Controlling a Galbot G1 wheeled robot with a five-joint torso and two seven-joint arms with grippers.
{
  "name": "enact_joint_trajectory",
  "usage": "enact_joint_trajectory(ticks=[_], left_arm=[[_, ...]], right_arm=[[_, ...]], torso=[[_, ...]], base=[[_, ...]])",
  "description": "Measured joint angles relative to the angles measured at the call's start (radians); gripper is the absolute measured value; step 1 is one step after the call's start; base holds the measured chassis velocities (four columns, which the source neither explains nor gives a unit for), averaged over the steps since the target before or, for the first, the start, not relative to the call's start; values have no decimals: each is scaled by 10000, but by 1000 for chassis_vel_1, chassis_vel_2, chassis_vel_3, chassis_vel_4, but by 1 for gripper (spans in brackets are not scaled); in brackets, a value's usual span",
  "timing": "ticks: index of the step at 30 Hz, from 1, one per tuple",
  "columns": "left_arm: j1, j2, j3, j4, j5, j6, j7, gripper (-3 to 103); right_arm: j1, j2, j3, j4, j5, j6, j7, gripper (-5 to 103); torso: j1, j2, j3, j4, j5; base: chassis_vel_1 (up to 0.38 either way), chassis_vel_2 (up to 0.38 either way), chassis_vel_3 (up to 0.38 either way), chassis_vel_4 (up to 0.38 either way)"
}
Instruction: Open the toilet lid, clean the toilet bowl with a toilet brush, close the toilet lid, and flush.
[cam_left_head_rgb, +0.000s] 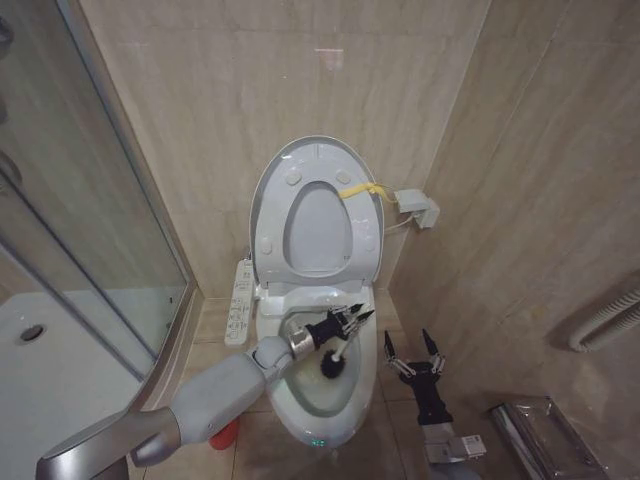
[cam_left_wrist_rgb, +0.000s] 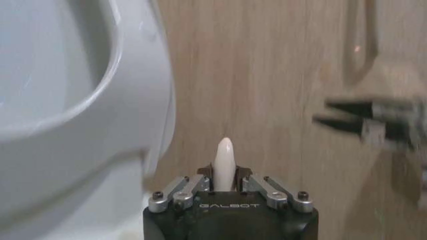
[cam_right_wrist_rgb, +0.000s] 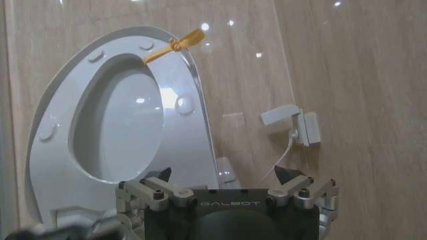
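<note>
The toilet lid (cam_left_head_rgb: 318, 232) stands raised against the wall with the seat ring (cam_left_head_rgb: 268, 215) up in front of it, and a yellow strip (cam_left_head_rgb: 360, 189) is tied at their edge. My left gripper (cam_left_head_rgb: 350, 320) reaches over the toilet bowl (cam_left_head_rgb: 345, 425), shut on the toilet brush, whose dark head (cam_left_head_rgb: 333, 363) is down inside the basin. The left wrist view shows the pale handle (cam_left_wrist_rgb: 224, 162) clamped between the fingers, beside the bowl's rim (cam_left_wrist_rgb: 100, 115). My right gripper (cam_left_head_rgb: 414, 352) hangs open to the right of the bowl and faces the raised lid (cam_right_wrist_rgb: 130, 125).
A long white button panel (cam_left_head_rgb: 238, 302) lies at the bowl's left side. A small red pot (cam_left_head_rgb: 226, 434) peeks from under my left arm. The glass shower screen (cam_left_head_rgb: 90, 200) and white tray (cam_left_head_rgb: 50, 370) close the left. A white wall box (cam_left_head_rgb: 421, 208) and metal fittings (cam_left_head_rgb: 530, 435) are on the right.
</note>
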Motion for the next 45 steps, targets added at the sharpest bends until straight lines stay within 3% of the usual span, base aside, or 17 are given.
enact_joint_trajectory(ticks=[3, 6, 9, 12, 15, 17, 18, 20, 22, 27, 29, 35, 37, 40, 43, 44, 45], left_arm=[[-8, -71, -75, -68, -22, -1, 10, 22], [-81, -197, -166, -469, -262, 17, 25, 22], [22, -102, 15, -207, -207, -110, 102, 22], [134, 7, 229, 262, 6, -310, 166, 22], [95, -132, 38, -200, -141, -231, 105, 22], [-106, -280, 4, -445, -191, -244, 106, 22], [-106, -280, 4, -445, -191, -244, 106, 22], [-95, -259, 124, -14, -32, -371, 142, 22], [21, -336, 222, 825, 111, -526, 186, 22], [-250, -843, 0, 575, -44, -426, 140, 22], [-466, -1091, -93, 416, -130, -441, 137, 22], [-264, -915, 152, 1465, 62, -594, 232, 22], [-285, -1043, 92, 1229, -2, -572, 180, 22], [-390, -1366, -125, 814, -45, -587, 117, 22], [-296, -1259, 14, 1335, 83, -665, 141, 22], [-235, -1180, 136, 1635, 151, -695, 153, 22], [-235, -1180, 136, 1635, 151, -695, 153, 22]], right_arm=[[23, 5, -1, -52, -33, -22, 15, 100], [31, 29, -5, -96, -34, -13, 70, 100], [63, 82, -21, -113, -24, -3, 174, 100], [79, 93, -39, -121, -23, 6, 177, 100], [47, 78, -36, -116, -10, 33, 89, 100], [1, 85, -7, -89, 9, 52, 53, 100], [1, 85, -7, -89, 9, 52, 53, 100], [-23, 74, -14, -54, 28, 58, 19, 100], [-29, 16, -54, -24, 63, 57, -83, 100], [-21, 10, -49, -47, 67, 58, -126, 100], [-19, 22, -36, -55, 69, 61, -136, 100], [-23, -35, -44, -63, 109, 75, -212, 100], [-20, -48, -32, -99, 133, 84, -223, 100], [-22, -46, -8, -128, 163, 107, -228, 100], [-48, -40, -4, -112, 171, 116, -240, 100], [-69, -36, -8, -86, 173, 119, -249, 100], [-69, -36, -8, -86, 173, 119, -249, 100]], torso=[[-4, 1, -2, 11, 3], [-6, 3, -4, -9, 0], [-6, 3, -4, -13, 1], [-4, 1, -1, 8, 2], [-3, 1, -1, 12, 2], [-4, 3, -3, -14, -3], [-4, 3, -3, -14, -3], [-5, 3, -4, -14, 3], [-3, 1, -1, 13, 0], [-1, -1, 1, 5, 2], [-5, 3, -6, -19, 0], [-3, 0, 0, 16, 4], [-3, 0, -1, 16, 4], [-5, 3, -5, -17, -2], [-4, 2, -3, -14, 2], [-3, 1, 0, 2, 2], [-3, 1, 0, 2, 2]], base=[[19, 2, -4, 17], [0, 0, 0, 0], [0, 0, 0, 0], [0, 0, 0, 0], [0, 0, 0, 0], [0, 0, 0, 0], [0, 0, 0, 0], [-12, -25, -12, -12], [-16, -25, -12, -9], [0, 0, 0, 0], [0, 0, 0, 0], [0, 0, 0, 0], [41, 31, 23, 51], [0, 0, 0, 0], [-12, -18, -14, -10], [0, 0, 0, 0], [0, 0, 0, 0]])
